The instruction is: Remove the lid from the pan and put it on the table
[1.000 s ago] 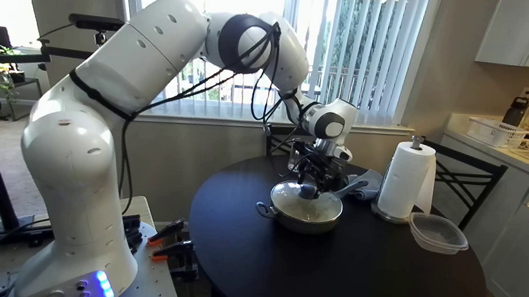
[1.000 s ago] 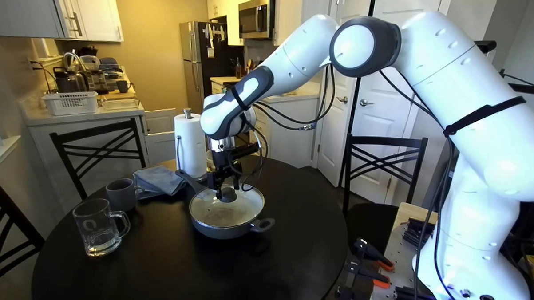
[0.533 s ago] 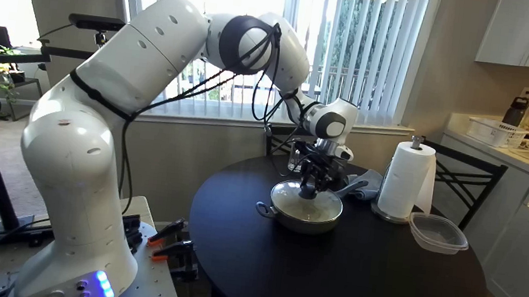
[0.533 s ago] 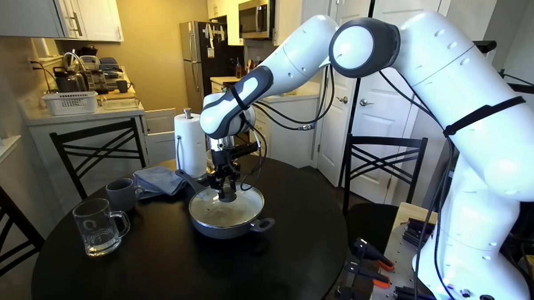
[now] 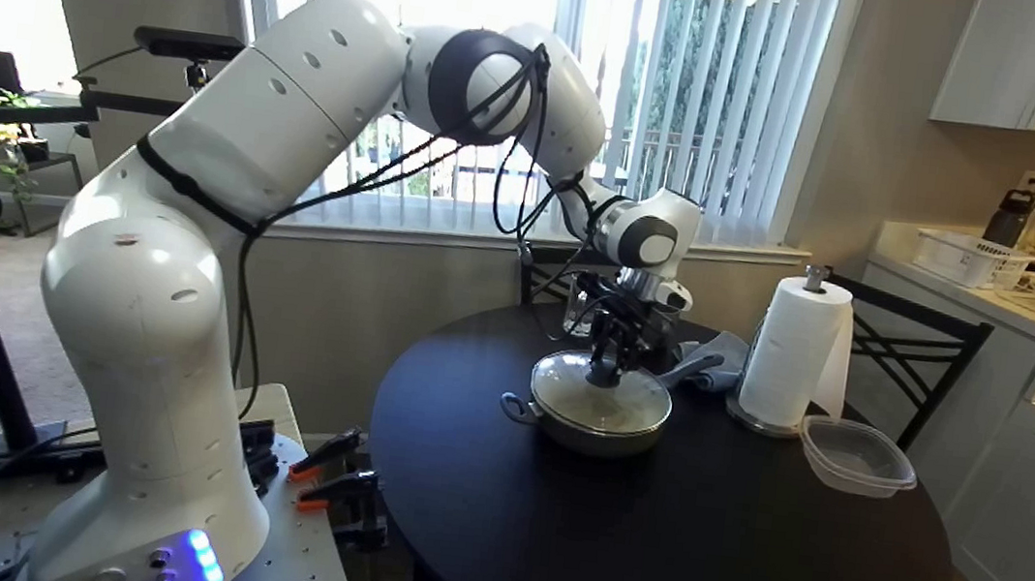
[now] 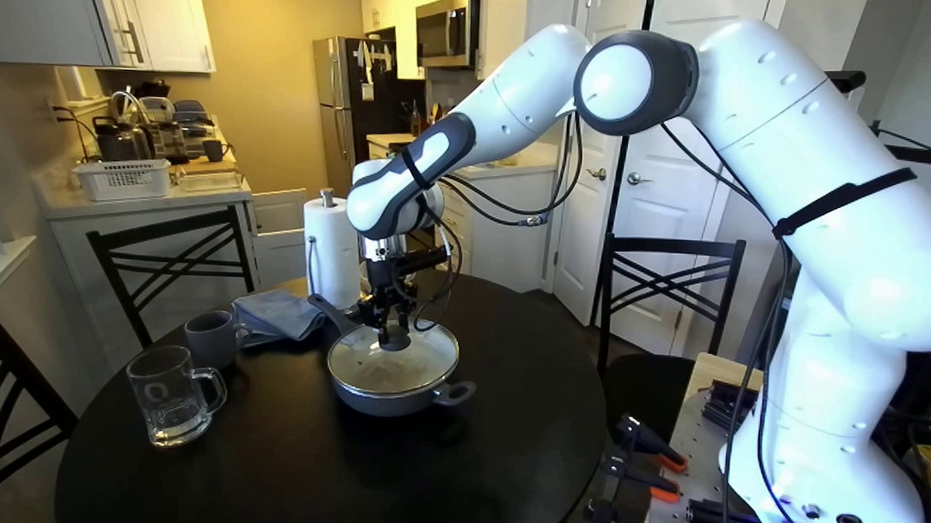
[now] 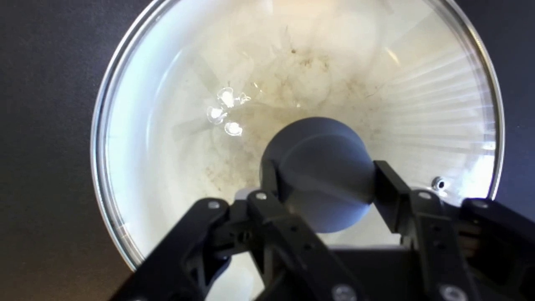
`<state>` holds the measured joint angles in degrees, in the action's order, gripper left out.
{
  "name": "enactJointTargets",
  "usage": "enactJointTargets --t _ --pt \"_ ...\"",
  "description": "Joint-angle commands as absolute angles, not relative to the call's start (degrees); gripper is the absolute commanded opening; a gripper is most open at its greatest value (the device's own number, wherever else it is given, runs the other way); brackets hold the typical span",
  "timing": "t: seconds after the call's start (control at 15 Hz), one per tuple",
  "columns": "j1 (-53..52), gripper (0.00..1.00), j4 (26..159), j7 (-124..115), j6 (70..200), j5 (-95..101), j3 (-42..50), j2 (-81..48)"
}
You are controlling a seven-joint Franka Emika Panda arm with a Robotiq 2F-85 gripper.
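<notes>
The see-through lid [image 7: 234,71] with its metal rim lies over the pan [image 6: 387,404], which stands on the black table [image 5: 644,549]. Whether any gap has opened between lid and pan rim I cannot tell. My gripper [image 7: 324,179] is shut on the lid's dark round knob [image 7: 322,146], with a finger [image 7: 391,196] against either side of it. From an exterior view, the gripper [image 5: 606,364] points down at the middle of the lid. Part of the knob is hidden behind the left finger in the wrist view.
Beyond the pan's long handle [image 6: 328,311] lie a folded cloth [image 6: 278,317] and a paper-towel roll [image 5: 788,351]. A clear plastic container [image 5: 857,458] stands near the table's edge. A glass mug [image 6: 170,398] and a grey mug [image 6: 212,339] share the table.
The fingers, apart around the knob a second ago, have closed on it. Since half a second ago the pan and lid have shifted very slightly together, and the gripper sits at the same height.
</notes>
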<state>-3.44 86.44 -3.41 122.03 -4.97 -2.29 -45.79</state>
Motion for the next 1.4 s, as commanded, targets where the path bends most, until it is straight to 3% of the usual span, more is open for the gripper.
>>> enactJointTargets --t 0.0,0.73,1.33 --pt "-4.04 0.33 88.71 -6.17 121.37 -5.12 -2.05 -41.81" --pt "-3.78 0.33 92.5 -10.38 123.16 -5.03 -0.26 -35.33" --pt "2.71 0.33 111.29 -9.47 135.16 -8.97 2.57 -24.17"
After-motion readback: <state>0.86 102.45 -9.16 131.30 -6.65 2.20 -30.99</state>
